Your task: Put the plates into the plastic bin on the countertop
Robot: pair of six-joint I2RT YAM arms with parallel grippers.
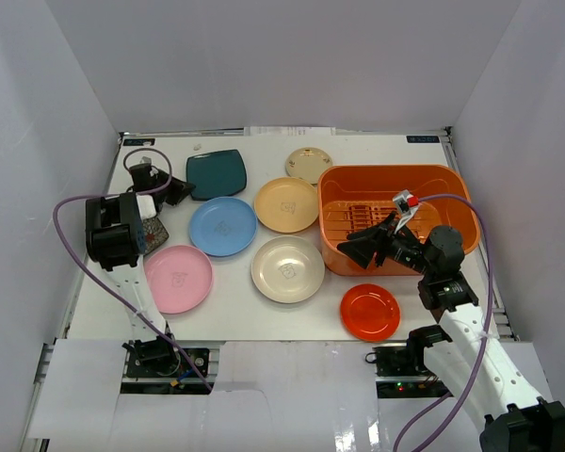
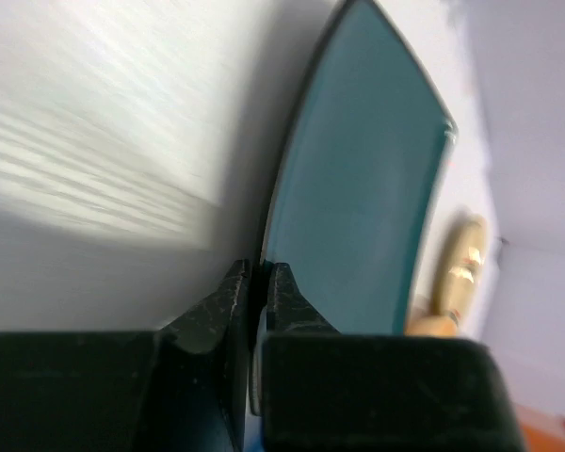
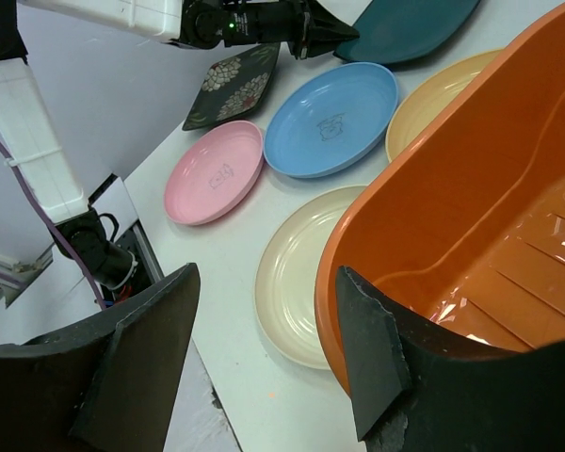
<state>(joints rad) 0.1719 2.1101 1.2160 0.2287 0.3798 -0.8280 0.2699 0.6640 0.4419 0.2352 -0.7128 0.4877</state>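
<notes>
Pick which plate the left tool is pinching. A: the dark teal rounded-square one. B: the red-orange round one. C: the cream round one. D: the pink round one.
A: in the left wrist view the left tool is closed on the rim of the dark teal plate.

In the top view the black floral plate (image 1: 154, 230), by the left edge of the desk (image 1: 235, 318), is largely covered by the left arm (image 1: 113, 231) — only a sliver is seen. The near-left rim of the orange bin (image 1: 452, 202) is masked by the right gripper (image 1: 350, 247).

In the right wrist view the bin is cut off by the right edge, and the cream plate (image 3: 294, 273) and tan plate (image 3: 426, 99) are partly hidden behind its wall.

In the left wrist view the dark teal plate (image 2: 358, 207) is cut off at the top. A pale smear is seen beside it — possibly the small beige plate (image 2: 460, 264).
</notes>
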